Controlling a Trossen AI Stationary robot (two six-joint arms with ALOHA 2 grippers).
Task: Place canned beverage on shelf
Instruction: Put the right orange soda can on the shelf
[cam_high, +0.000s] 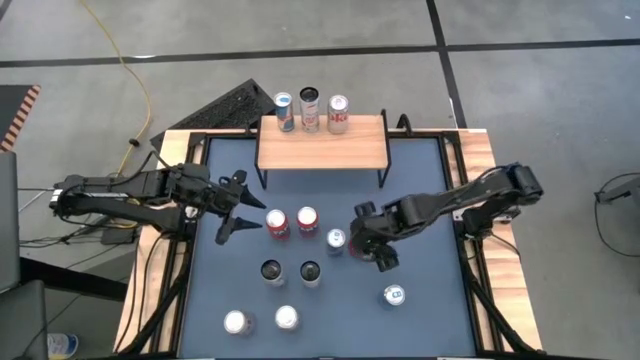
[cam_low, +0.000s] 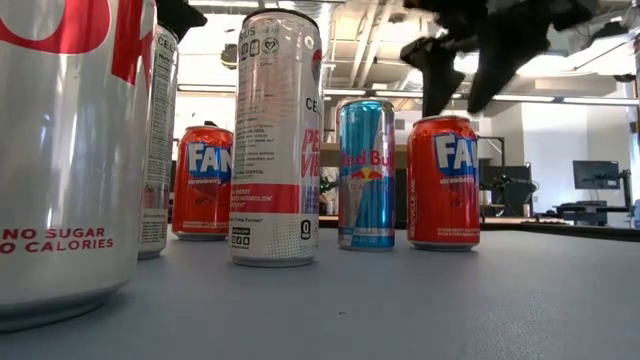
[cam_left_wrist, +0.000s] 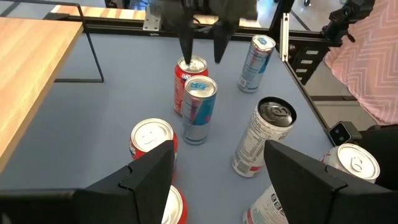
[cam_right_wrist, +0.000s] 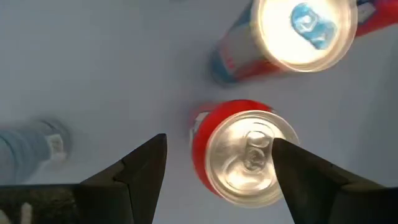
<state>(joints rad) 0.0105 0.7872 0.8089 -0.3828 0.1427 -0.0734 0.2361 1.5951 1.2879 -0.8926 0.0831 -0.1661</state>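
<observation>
Right gripper (cam_right_wrist: 217, 171) spread wide above red Fanta can (cam_right_wrist: 239, 158) (untouched); could clip neighbouring blue can (cam_right_wrist: 292, 34) on descent, toppling both. Left gripper (cam_high: 228, 212) open too.

The left gripper (cam_left_wrist: 214, 171) has its jaws spread, holding nothing. Just beyond the gap stands a blue Red Bull can (cam_left_wrist: 199, 109), with a red can (cam_left_wrist: 184, 78) close behind it, where the right gripper (cam_left_wrist: 203, 51) hangs open above. A red-and-white can (cam_left_wrist: 151, 143) sits near one finger, and a tall white can (cam_left_wrist: 261, 137) near the other.
</observation>
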